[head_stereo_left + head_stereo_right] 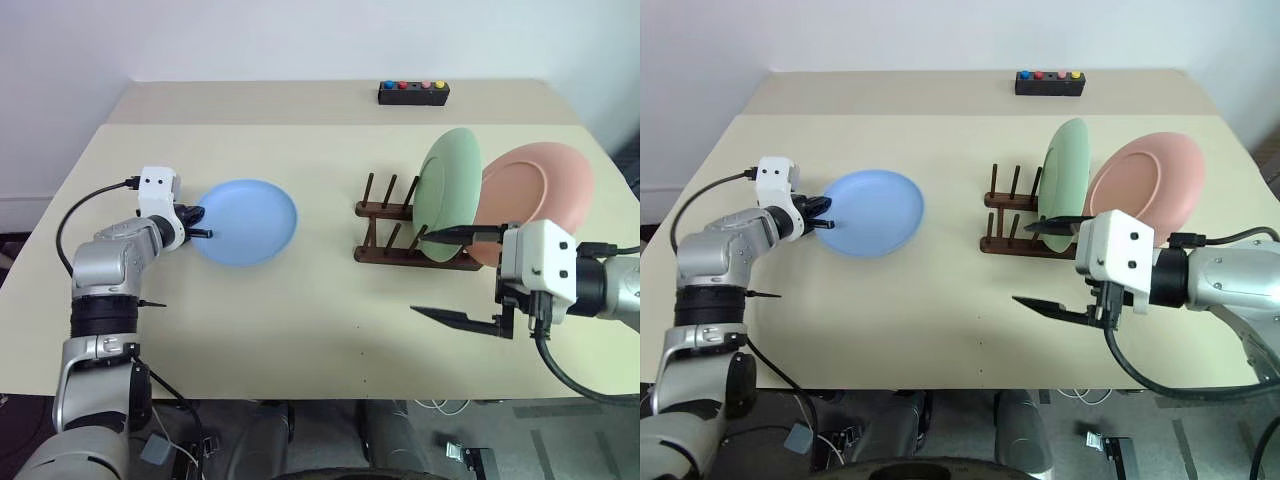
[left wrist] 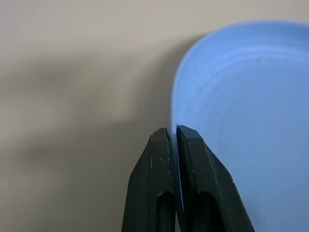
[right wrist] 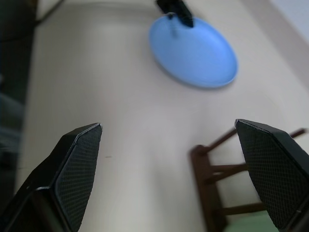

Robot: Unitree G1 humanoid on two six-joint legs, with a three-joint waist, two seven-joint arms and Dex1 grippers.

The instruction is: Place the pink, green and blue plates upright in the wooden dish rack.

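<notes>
A small black box with coloured buttons (image 1: 413,92) sits on the beige table (image 1: 300,330).

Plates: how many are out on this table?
3. The blue plate lies on the table, its rim pinched by the left pincer. The green plate and pink plate stand in the wooden rack.

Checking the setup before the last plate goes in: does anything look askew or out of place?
Only the pink plate: it leans outward at the right end of the wooden dish rack, not upright like the green plate.
</notes>
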